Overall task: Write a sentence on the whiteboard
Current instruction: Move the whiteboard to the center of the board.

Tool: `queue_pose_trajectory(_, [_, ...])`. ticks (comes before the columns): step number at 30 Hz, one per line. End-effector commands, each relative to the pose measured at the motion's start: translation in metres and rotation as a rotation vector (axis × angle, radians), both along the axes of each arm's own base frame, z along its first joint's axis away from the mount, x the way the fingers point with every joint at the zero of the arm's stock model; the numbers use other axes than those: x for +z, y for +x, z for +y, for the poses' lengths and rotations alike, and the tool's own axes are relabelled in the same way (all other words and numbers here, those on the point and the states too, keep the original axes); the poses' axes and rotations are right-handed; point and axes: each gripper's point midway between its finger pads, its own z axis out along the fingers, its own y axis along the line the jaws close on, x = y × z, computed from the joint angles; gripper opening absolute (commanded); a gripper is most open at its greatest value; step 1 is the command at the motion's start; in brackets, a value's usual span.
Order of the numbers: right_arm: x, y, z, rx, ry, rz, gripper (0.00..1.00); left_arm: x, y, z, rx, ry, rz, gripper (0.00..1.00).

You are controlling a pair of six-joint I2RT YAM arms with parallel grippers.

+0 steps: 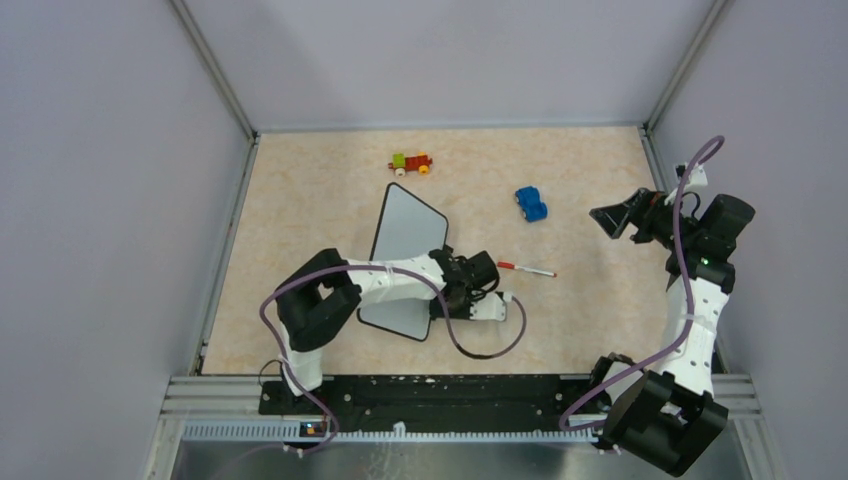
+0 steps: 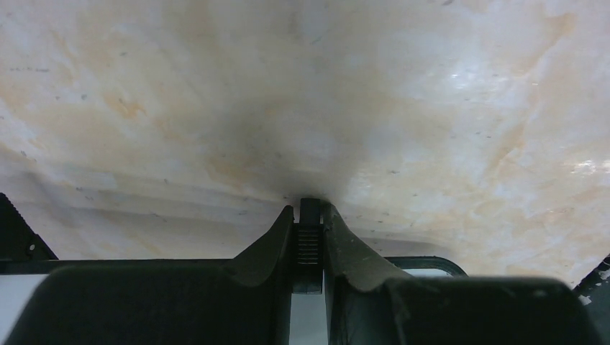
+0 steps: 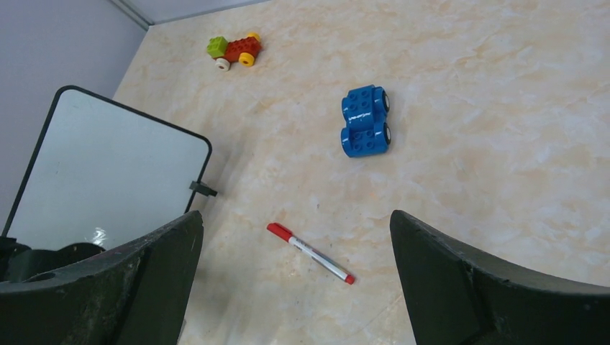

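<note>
White and dark-framed, the whiteboard has its right edge pinched in the closed left tool, while the wide-open right tool hangs well apart.

Blue toy car, red-green brick vehicle and seemingly capped marker lie apart.

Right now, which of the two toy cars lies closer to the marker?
The all-blue car, just beyond the marker. The other car, red and green, sits farther back, near the far corner of the whiteboard.
</note>
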Motion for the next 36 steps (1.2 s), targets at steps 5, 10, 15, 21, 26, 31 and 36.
queue_pose_trajectory(5, [0.009,0.0,0.002,0.008,-0.045,-0.05,0.98,0.009,-0.029,-0.009,-0.265,0.043,-0.136,0.0])
queue_pose_trajectory(10, [0.009,-0.001,0.002,0.007,-0.046,-0.053,0.98,0.01,-0.046,-0.009,-0.387,0.067,-0.143,0.0])
queue_pose_trajectory(15, [0.009,0.0,0.001,0.005,-0.05,-0.052,0.98,0.014,-0.058,-0.015,-0.476,0.071,-0.153,0.0])
queue_pose_trajectory(21, [0.009,-0.001,0.001,0.006,-0.051,-0.052,0.98,0.01,-0.074,-0.006,-0.55,0.14,-0.127,0.0])
queue_pose_trajectory(26, [0.009,-0.001,0.002,0.01,-0.05,-0.054,0.98,0.015,-0.07,0.0,-0.558,0.188,-0.139,0.02])
queue_pose_trajectory(31, [0.009,-0.002,0.002,0.011,-0.05,-0.056,0.98,0.025,-0.063,-0.009,-0.547,0.196,-0.163,0.11])
queue_pose_trajectory(36, [0.009,-0.002,0.003,0.013,-0.051,-0.057,0.98,0.035,-0.052,-0.019,-0.534,0.173,-0.194,0.21])
